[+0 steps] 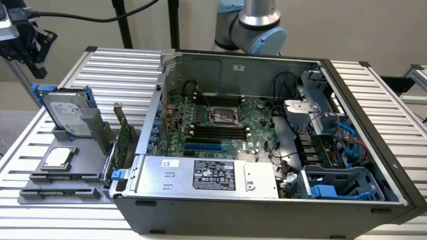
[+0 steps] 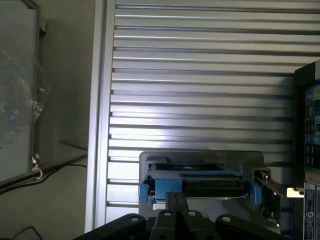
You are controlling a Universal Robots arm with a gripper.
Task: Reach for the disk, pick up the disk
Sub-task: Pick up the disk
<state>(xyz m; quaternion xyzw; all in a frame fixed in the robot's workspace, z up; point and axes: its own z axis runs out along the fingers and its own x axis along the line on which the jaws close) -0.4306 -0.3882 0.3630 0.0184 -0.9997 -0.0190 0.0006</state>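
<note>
Looking down through the wrist view, I have the hand (image 2: 175,200) with its fingers pressed together, gripping nothing, poised above the disk (image 2: 197,181) and clear of it. The disk stands on edge in a grey holder (image 1: 93,131) on the slatted bench (image 1: 373,95), at the exterior view's left, just beside the open computer case (image 1: 267,220). A small square chip (image 1: 57,157) lies flat on the near side of it. In the exterior view the disk's labelled face looks toward the near side, with blue rails along its edges. I judge it a stiff, fairly heavy metal block for its bulk. Its smooth faces could slip, and it is sensitive to knocks, so any connector or bare circuit board should not be squeezed. The blue plastic rails may flex. I'd rate the best hold as across the two broad flat faces near the upper edge, centred between the rails, so that it neither swings nor jams in the holder's slot.
</note>
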